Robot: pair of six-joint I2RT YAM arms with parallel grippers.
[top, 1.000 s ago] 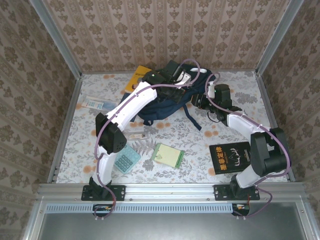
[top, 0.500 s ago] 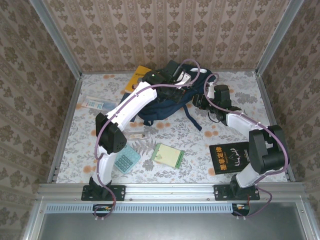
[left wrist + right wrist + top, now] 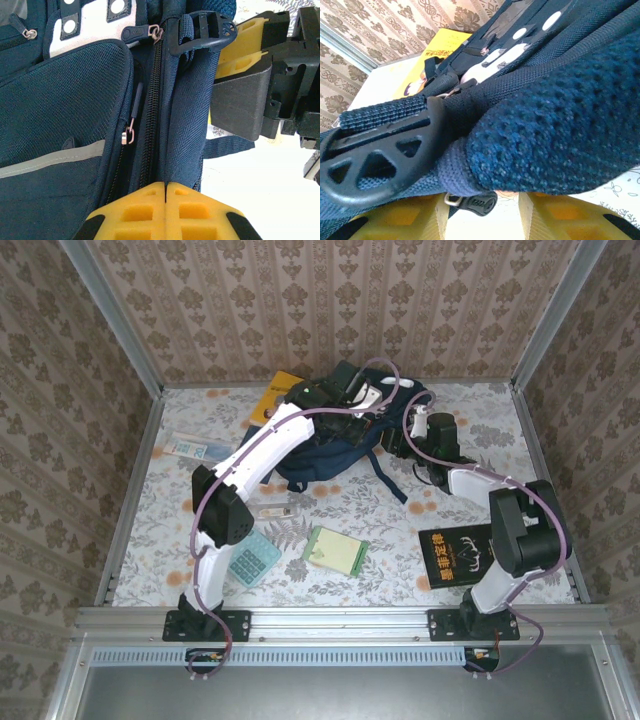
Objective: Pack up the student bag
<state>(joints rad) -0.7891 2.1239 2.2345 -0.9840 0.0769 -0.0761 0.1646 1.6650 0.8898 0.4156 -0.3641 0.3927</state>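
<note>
one student bag lies at the far middle of the worktop, with one yellow book, one black book and one calculator around it. the left claw, pressed together, sits on the bag's zipper seam. the right claw, spread, meets the bag's right side.

Dark navy on the student bag at the far edge of the table, with white patches and white dots near its top, a pale grey strip across the front pocket and black buckles; a yellow book just beside it. White ground with orange flowers and grey-green leaves all over the table, beige damask on the walls. Toward the near edge, teal on the calculator, pale cream with a green border on the notebook, gold lettering on the black book by the right edge.
</note>
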